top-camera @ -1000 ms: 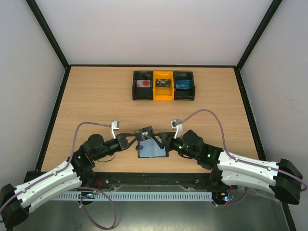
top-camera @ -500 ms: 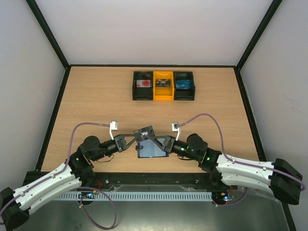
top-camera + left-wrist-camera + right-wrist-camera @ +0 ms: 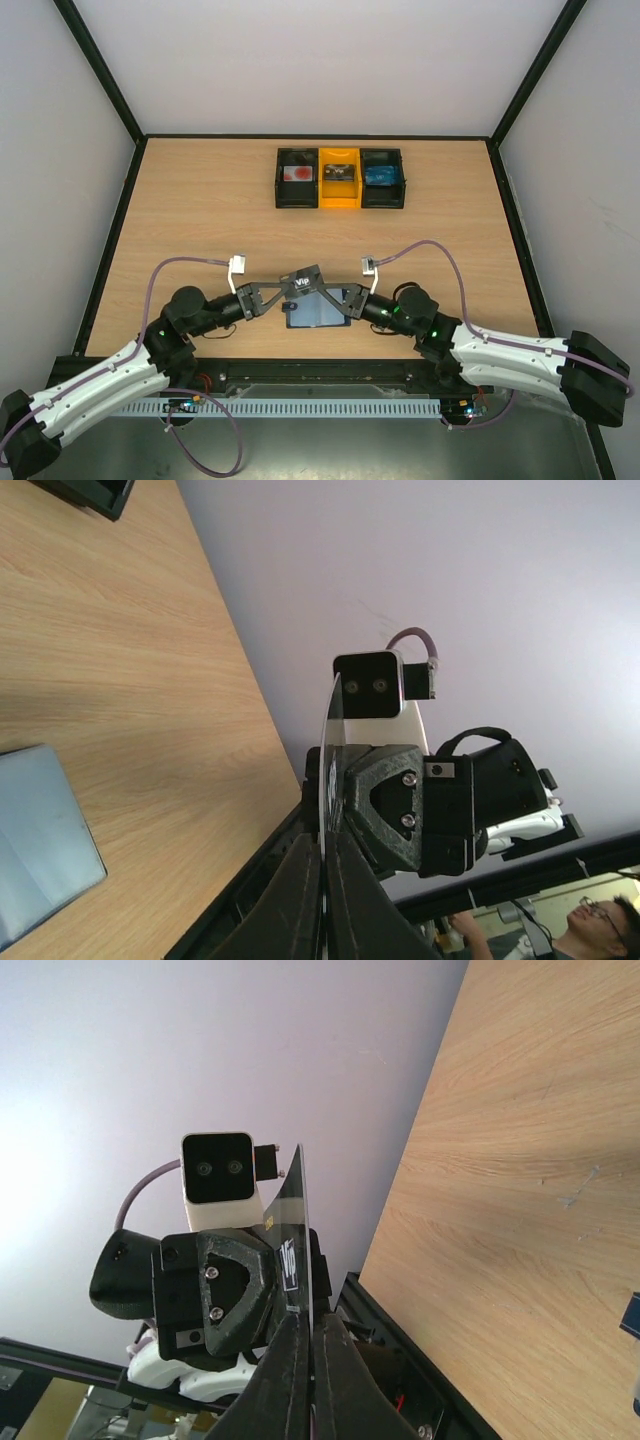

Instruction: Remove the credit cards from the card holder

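From above, the left tool (image 3: 283, 289) and the right tool (image 3: 331, 293) are seen meeting near the front edge of the desk (image 3: 200, 220). A dark card (image 3: 303, 281) printed with "Vip" is pinched between them, one tool at each end, with both sets of jaws closed down onto it. The card is held tilted, lifted off the desk. The wallet (image 3: 316, 314) lies open and flat just in front of the card, with its pale blue inside facing up. It cannot be told from this view whether the card's lower edge touches the wallet. At the back of the desk a row of three boxes (image 3: 340, 178) is set side by side: black, yellow, black. A red-marked item is seen in the left box, a dark one in the yellow box and a blue one in the right box.

In the left wrist view, the card (image 3: 325, 760) is seen edge-on as a thin line clamped between the left tool's fingers (image 3: 300, 900). The right tool is clamped on its far end. The open wallet (image 3: 40, 845) lies flat on the wood at lower left, apart from the card.

In the right wrist view, the same card (image 3: 302, 1210) is seen edge-on, gripped by the right tool's fingers (image 3: 285, 1380). The left tool is closed on the opposite end, beside the "Vip" print.
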